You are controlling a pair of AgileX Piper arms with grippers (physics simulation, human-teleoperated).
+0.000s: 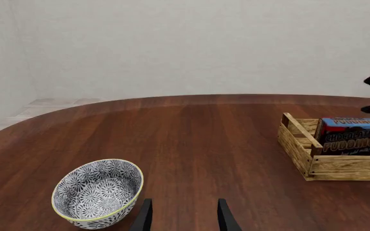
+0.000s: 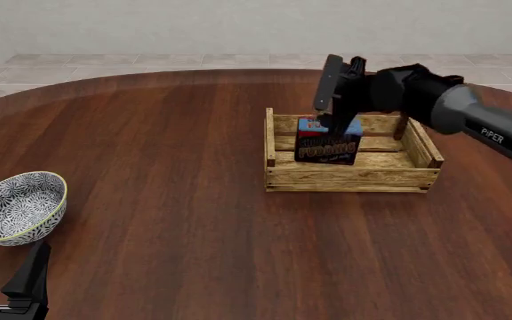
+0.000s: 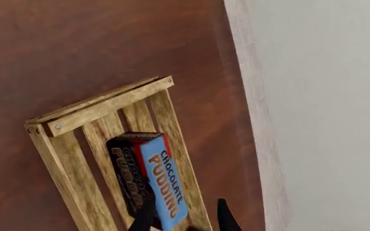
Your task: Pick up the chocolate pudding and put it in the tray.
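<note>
My left gripper [image 1: 183, 219] hung open over the brown wooden table [image 1: 204, 144], beside the blue-white patterned bowl [image 1: 97, 193]; the chocolate pudding carton [image 1: 348, 136] stood inside the light slatted wooden tray [image 1: 300, 149].

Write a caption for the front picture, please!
Right gripper above the chocolate pudding standing in the tray.

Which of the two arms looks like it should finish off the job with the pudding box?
The right gripper: it sits at the chocolate pudding inside the tray. The left gripper hangs near the bowl.
</note>
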